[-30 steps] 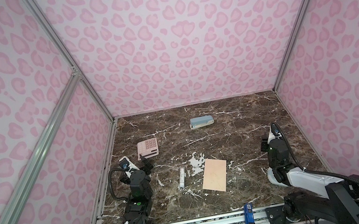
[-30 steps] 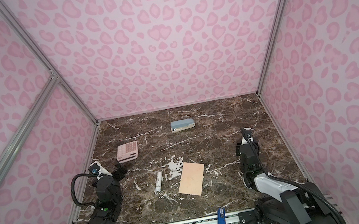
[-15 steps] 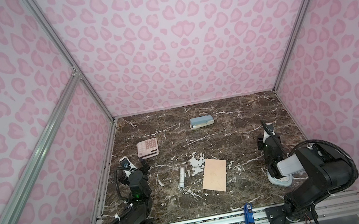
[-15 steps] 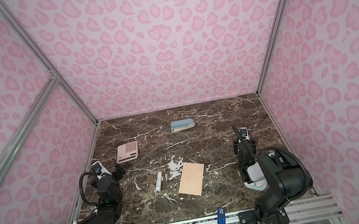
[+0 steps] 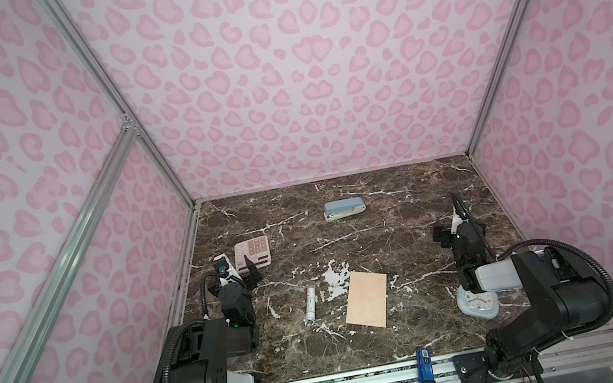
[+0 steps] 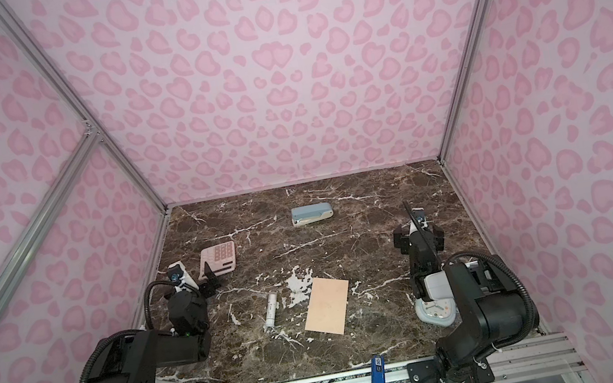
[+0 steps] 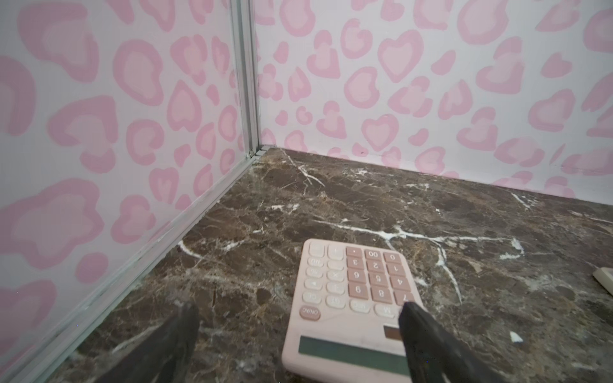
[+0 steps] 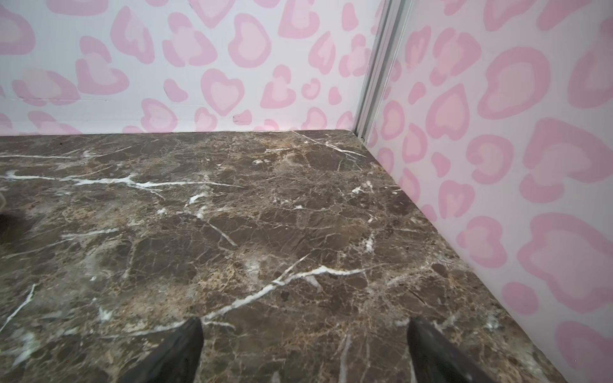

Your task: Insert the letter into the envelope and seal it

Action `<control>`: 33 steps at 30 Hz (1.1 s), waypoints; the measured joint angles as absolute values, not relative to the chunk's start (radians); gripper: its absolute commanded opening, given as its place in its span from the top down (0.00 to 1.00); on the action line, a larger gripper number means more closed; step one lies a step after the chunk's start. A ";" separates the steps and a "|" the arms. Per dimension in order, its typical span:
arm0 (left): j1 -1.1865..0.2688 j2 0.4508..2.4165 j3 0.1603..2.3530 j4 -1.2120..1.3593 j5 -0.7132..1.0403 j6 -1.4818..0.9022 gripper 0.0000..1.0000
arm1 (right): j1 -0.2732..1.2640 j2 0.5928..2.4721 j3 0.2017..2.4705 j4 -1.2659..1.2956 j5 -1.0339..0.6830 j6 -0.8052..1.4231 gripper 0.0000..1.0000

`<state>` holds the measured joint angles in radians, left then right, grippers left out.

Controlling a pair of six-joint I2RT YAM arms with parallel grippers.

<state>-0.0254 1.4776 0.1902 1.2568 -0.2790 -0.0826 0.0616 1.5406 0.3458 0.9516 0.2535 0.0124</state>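
The peach-pink envelope point(image 5: 366, 299) point(image 6: 327, 306) lies flat on the marble table near the front middle, and no flap shows. The letter is out of view. My left gripper point(image 5: 242, 281) point(image 6: 195, 280) sits low at the left, open, its fingers straddling the near end of a pink calculator point(image 7: 351, 298). In the left wrist view the left gripper point(image 7: 298, 308) holds nothing. My right gripper point(image 5: 459, 230) point(image 6: 418, 237) is at the right side, open over bare marble, well clear of the envelope. The right wrist view shows the right gripper point(image 8: 305, 323) empty.
A white tube point(image 5: 310, 304) lies just left of the envelope. A blue-grey stapler point(image 5: 343, 208) sits toward the back. A pale blue clock point(image 5: 477, 301) lies under the right arm. Patterned walls close three sides of the table point(image 5: 405, 336).
The right gripper's jaws have opened wide. Both arms' rear links have swung up into view at the front, while the grippers stay about where they were. The envelope has not moved.
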 measured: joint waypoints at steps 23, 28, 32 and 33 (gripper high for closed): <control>-0.012 1.483 0.302 1.038 -0.243 -0.079 0.02 | 0.062 1.537 0.346 0.941 0.243 0.015 0.02; -0.012 1.483 0.302 1.038 -0.243 -0.079 0.03 | 0.062 1.537 0.346 0.941 0.243 0.015 0.02; -0.012 1.483 0.302 1.038 -0.243 -0.079 0.03 | 0.062 1.537 0.346 0.941 0.243 0.015 0.02; -0.012 1.483 0.302 1.038 -0.243 -0.079 0.02 | 0.062 1.537 0.346 0.941 0.243 0.015 0.02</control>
